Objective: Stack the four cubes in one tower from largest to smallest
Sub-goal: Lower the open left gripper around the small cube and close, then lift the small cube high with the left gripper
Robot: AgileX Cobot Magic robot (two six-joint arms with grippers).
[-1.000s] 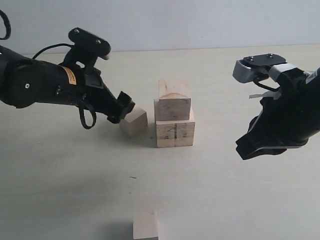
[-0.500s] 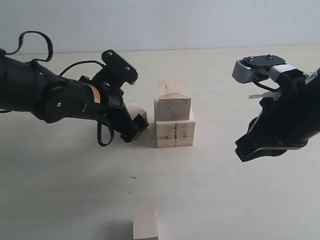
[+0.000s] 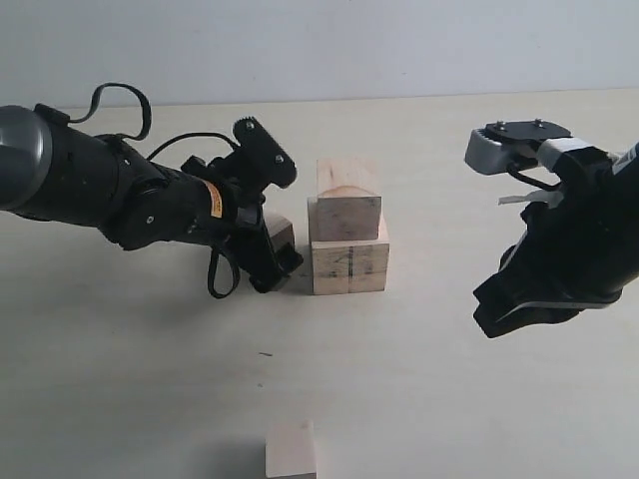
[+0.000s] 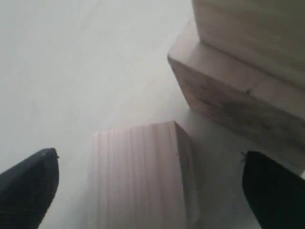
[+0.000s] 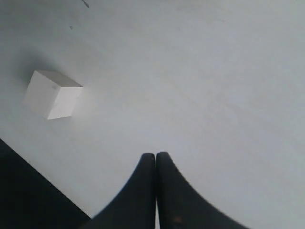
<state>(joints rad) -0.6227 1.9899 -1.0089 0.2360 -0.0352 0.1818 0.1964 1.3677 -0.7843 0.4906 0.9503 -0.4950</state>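
The largest cube (image 3: 349, 267), with a dark line on its front, sits mid-table and carries the second cube (image 3: 347, 205). Just left of this stack stands a third, smaller cube (image 3: 280, 231), half hidden by my left gripper (image 3: 277, 263). In the left wrist view this cube (image 4: 140, 176) lies between the open fingertips (image 4: 31, 188), with a gap on each side. The stack (image 4: 228, 95) stands close beside it. The smallest cube (image 3: 291, 451) rests alone at the near edge. My right gripper (image 3: 507, 311) hovers shut and empty at the right, with the smallest cube (image 5: 51, 94) in its wrist view.
The pale tabletop (image 3: 429, 399) spreads around the stack. In the right wrist view a dark drop past the table's edge (image 5: 28, 191) lies near the smallest cube. The left arm's cable (image 3: 215, 274) hangs beside the third cube.
My left arm has swung right and lowered over the third cube, so its open fingers now straddle it. The right arm has barely shifted. No cube has moved.
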